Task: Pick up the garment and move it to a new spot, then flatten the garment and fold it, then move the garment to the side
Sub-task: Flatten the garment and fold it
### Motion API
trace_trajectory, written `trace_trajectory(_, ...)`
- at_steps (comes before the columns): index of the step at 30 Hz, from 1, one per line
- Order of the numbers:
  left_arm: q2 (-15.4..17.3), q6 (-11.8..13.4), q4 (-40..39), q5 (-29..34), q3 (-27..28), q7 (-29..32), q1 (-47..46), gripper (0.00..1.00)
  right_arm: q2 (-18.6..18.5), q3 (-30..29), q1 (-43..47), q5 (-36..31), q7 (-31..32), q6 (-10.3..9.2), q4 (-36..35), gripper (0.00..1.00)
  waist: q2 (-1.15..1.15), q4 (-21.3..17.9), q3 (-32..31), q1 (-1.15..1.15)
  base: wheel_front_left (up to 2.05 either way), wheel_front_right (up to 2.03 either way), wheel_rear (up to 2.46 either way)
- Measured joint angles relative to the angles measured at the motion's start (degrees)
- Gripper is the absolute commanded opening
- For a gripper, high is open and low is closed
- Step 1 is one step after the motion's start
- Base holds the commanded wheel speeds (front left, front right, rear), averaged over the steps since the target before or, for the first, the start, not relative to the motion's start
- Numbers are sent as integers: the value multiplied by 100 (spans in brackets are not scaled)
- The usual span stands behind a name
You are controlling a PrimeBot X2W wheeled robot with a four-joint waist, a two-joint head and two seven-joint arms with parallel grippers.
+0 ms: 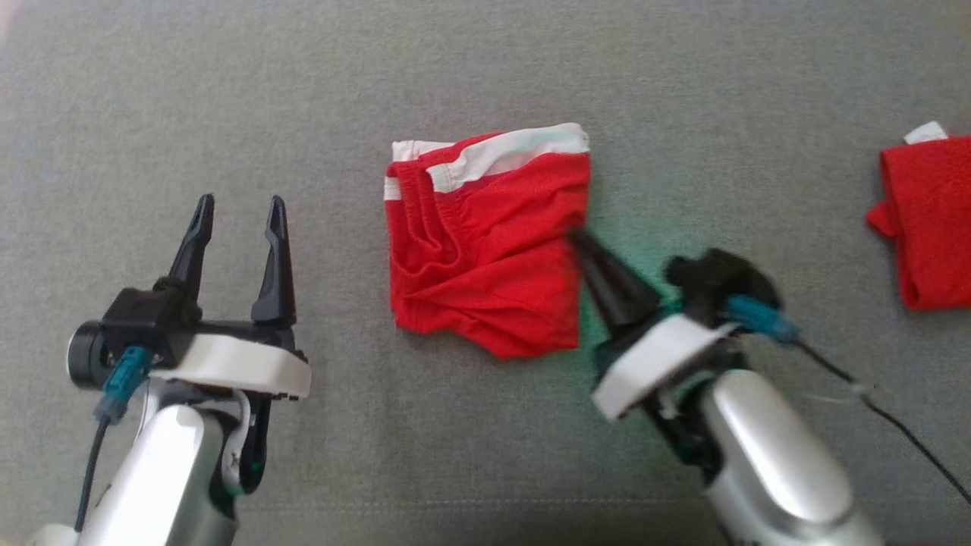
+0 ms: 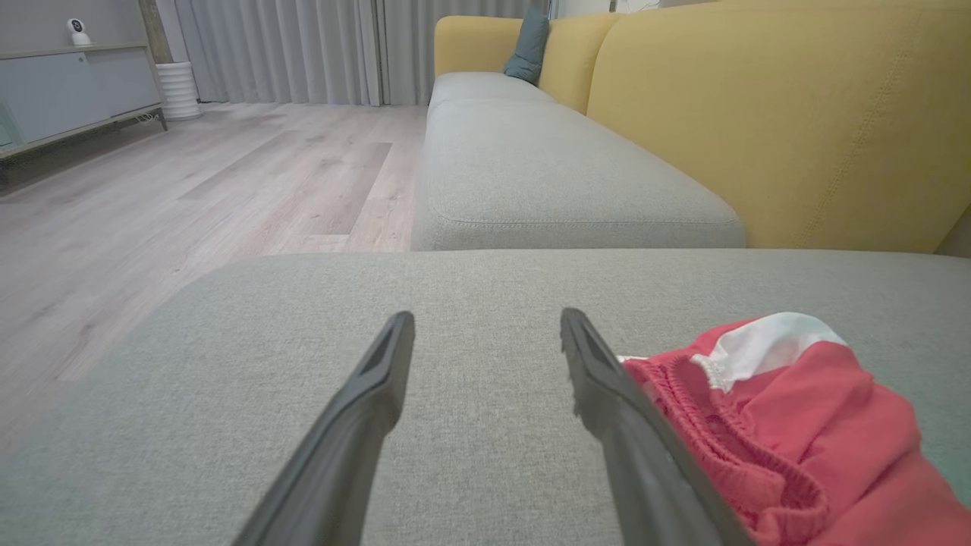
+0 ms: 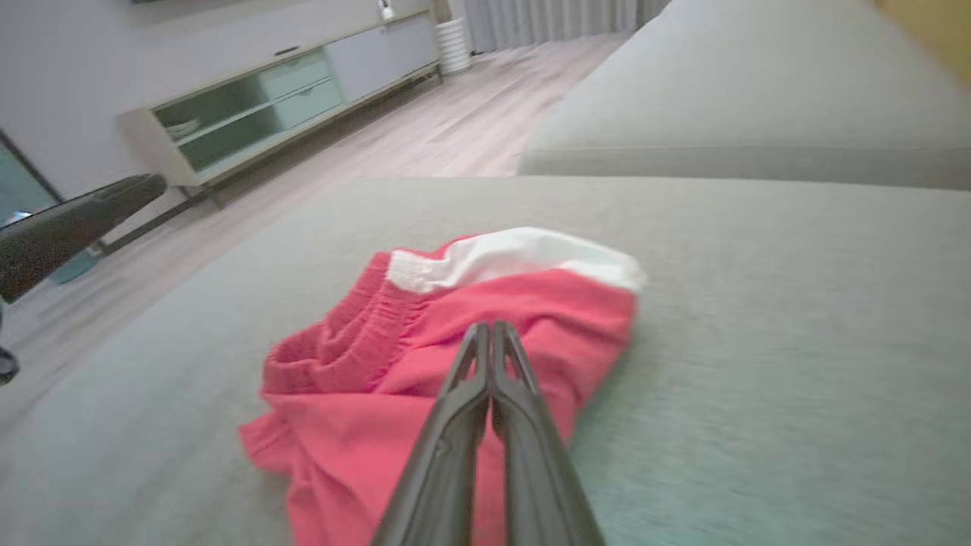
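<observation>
Right gripper (image 1: 579,241), jaws shut, sits at the edge of the folded red shorts (image 1: 485,258) (my left gripper (image 1: 241,205) hovers, spread wide), seemingly to move them aside.

Your left gripper (image 1: 240,205) at the head view's lower left, jaws spread wide, pointing straight up, pale left forearm (image 1: 163,470) beneath it, your right gripper (image 1: 580,241) slanting up-left from lower right, jaws pressed together, silver right forearm (image 1: 766,455) behind.

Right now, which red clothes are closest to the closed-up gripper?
The red shorts with the white band, in the middle: the shut right gripper has its tips at their edge. The other red garment lies apart, far right.
</observation>
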Motion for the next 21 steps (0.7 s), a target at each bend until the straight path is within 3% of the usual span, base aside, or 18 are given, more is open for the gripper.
trace_trajectory(4,-20,-33,19,-1,-45,-5,-69,100,92,726,-480,324,-115,0,723,0,0,119,67,0,0,0,0)
trace_trajectory(9,-65,-41,65,-1,-123,-8,-79,100,90,1221,-966,666,-225,0,1582,0,0,251,137,0,0,0,0)
trace_trajectory(21,-172,-91,166,-1,-130,-56,-173,100,90,2078,-1705,1434,-259,0,2544,0,0,378,221,0,0,0,0)
